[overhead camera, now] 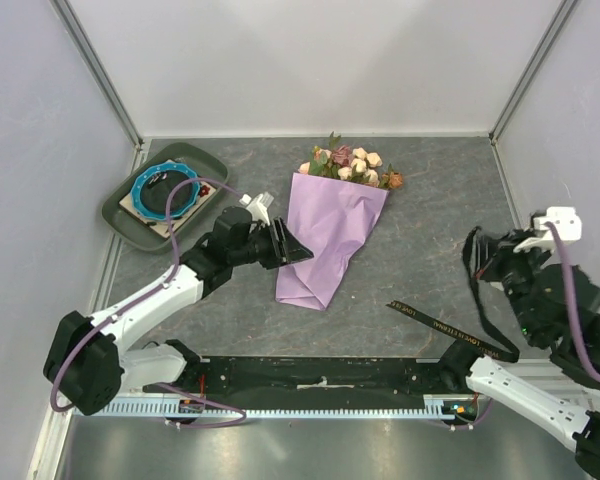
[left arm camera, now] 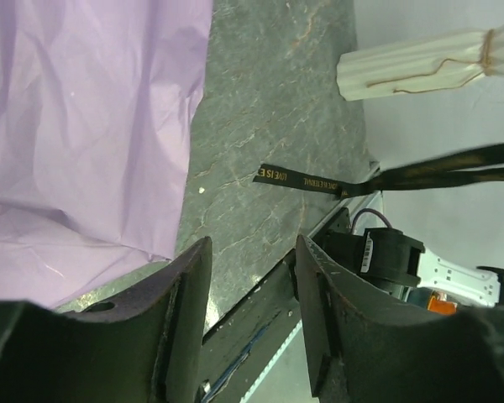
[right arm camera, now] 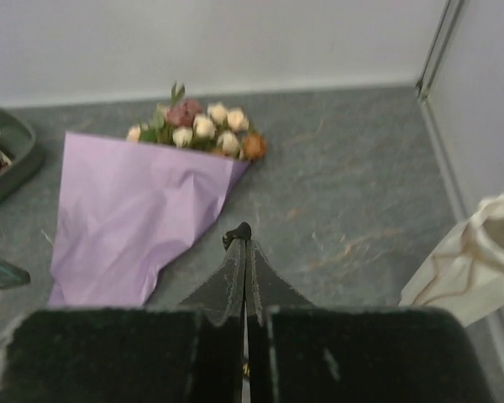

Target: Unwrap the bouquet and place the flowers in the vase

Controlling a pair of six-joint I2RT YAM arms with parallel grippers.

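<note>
From above, the left pincer (overhead camera: 302, 248) has its jaws apart and nothing between them. Its tips are just beside the left edge of the bouquet (overhead camera: 330, 235); they do not touch the lilac paper. The bouquet lies flat on the table (overhead camera: 430, 200), with the flowers (overhead camera: 352, 165) beyond this pincer and the cone's point back toward the arm bases. A dark green tray (overhead camera: 130, 215) sits behind the pincer, to its left. The right pincer (overhead camera: 477, 255) is well to the right of the bouquet. A black ribbon (overhead camera: 445, 325) runs up to it in a loop, and its free end trails on the table toward the paper without reaching it.

In the left wrist view, both fingers (left arm camera: 189, 311) stand spread over bare table. The paper lies ahead on their left and the ribbon ahead on their right. The vase (left arm camera: 420, 63) is far beyond, standing upright.

In the right wrist view, the fingers are pressed together, with a dark bit of ribbon pinched at their tips. The bouquet lies ahead to the left, and the vase is close on the right.
</note>
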